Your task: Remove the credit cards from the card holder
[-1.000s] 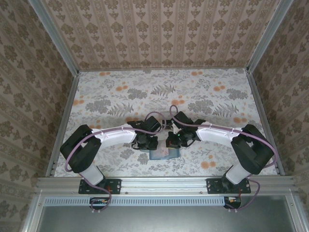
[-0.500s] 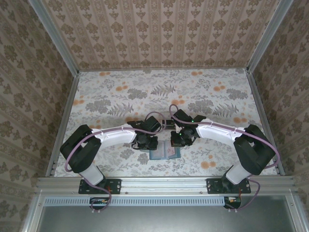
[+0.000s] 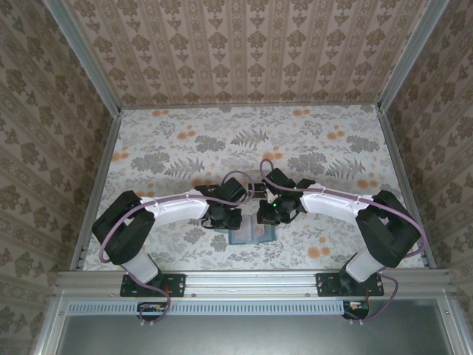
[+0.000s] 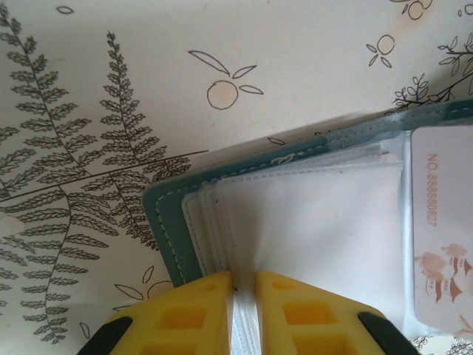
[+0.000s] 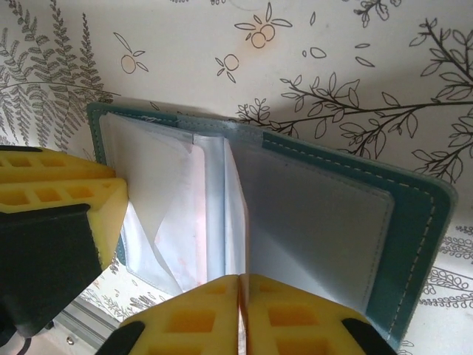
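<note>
Right wrist, right pincer (image 5: 238, 296) clamped on card holder (image 5: 414, 222) leaf (left pincer (image 4: 244, 296) likewise), floral table (image 5: 369, 44)

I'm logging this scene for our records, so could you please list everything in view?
wallet: one, teal with clear sleeves, open on the table by the near edge
card: one seen, pale pinkish-white with red print, inside a clear wallet sleeve
table: one, pale cloth with grey ferns and orange blooms, under everything
walls: three, beige patterned, around the table
left arm: one, black and white, reaching to the wallet
right arm: one, black and white, reaching to the wallet
left gripper: one, yellow fingers, shut on a wallet sleeve
right gripper: one, yellow fingers, shut on a wallet sleeve
</note>
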